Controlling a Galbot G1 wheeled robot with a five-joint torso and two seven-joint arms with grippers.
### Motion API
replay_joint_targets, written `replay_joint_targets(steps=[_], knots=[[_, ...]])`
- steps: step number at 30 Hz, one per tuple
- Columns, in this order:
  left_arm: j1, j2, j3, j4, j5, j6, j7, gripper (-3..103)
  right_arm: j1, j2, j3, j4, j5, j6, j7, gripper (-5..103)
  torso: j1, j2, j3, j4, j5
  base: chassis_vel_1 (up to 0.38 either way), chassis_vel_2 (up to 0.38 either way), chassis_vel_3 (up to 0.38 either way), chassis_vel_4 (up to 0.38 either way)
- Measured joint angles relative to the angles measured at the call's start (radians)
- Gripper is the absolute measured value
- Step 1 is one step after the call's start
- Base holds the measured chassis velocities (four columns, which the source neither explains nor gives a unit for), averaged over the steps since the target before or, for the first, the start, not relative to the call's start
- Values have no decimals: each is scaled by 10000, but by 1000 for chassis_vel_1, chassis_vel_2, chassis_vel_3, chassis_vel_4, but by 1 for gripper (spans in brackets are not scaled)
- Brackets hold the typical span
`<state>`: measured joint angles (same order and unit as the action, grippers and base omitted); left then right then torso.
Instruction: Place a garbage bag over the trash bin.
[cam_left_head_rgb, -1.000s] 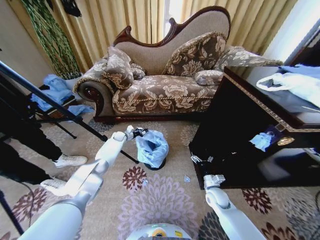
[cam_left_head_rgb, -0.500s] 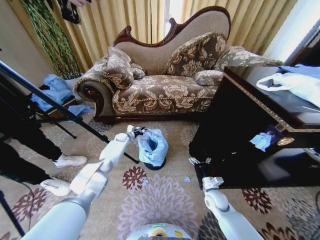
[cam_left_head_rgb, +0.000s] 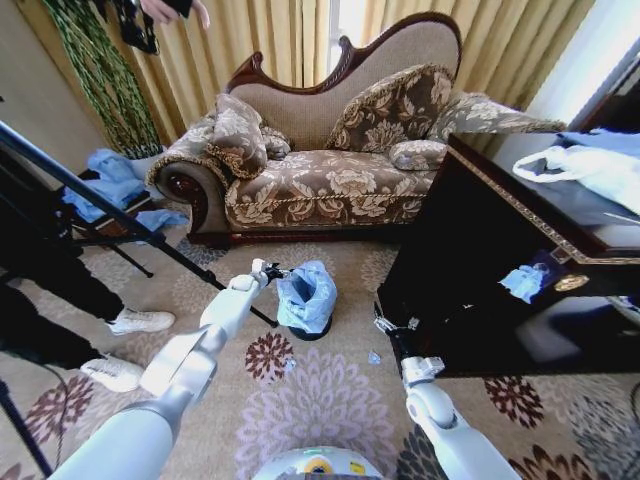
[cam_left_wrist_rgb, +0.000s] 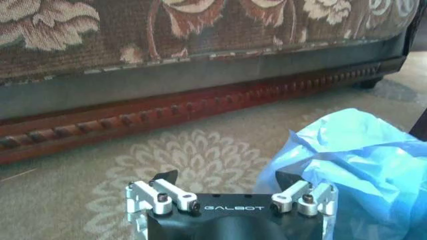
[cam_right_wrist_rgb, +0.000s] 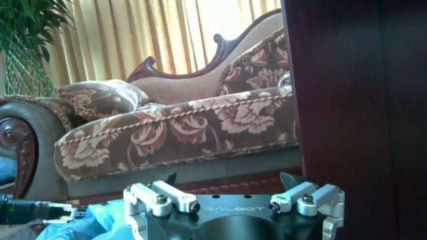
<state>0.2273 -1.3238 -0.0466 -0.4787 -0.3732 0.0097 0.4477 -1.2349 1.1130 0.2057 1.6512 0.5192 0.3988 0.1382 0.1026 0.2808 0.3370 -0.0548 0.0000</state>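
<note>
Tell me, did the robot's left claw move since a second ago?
Yes. The left claw drew slightly back toward the robot, away from the sofa, beside the garbage bag.

Showing thin, crinkly, translucent plastic on the bag; woven floral cloth and carved glossy wood on the sofa; patterned pile on the carpet; dark polished wood on the cabinet.

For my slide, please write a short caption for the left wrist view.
Open left gripper beside the light-blue garbage bag draped over the bin, with the sofa base behind on patterned carpet.
</note>
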Motion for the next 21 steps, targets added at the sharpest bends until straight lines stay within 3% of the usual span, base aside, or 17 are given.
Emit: replay_joint_targets(steps=[6, 10, 12, 15, 21], knots=[[78, 15, -38, -221, -119, -193, 70, 100, 48, 21, -55, -3, 12, -41, -3, 100, 0, 0, 0, -5, 0, 0, 0, 0, 0], [397, 209, -111, -1047, -320, -163, 85, 100, 21, 16, -12, -1, 30, -42, -5, 100, 0, 0, 0, -3, 0, 0, 0, 0, 0], [898, 533, -201, -2293, -548, 366, 89, 100, 5, 22, 16, 36, 96, -39, -13, 100, 0, 0, 0, -5, 1, 0, 0, 0, 0], [1263, 780, -236, -2950, -693, 715, 104, 100, 36, 35, 13, 67, 145, -55, -13, 100, 0, 0, 0, -5, 0, 0, 0, 0, 0], [1975, 1266, -419, -3719, -808, 832, 150, 100, 171, 75, -39, 86, 228, -124, -13, 100, 0, 0, 0, -2, -1, 0, 0, 0, 0]])
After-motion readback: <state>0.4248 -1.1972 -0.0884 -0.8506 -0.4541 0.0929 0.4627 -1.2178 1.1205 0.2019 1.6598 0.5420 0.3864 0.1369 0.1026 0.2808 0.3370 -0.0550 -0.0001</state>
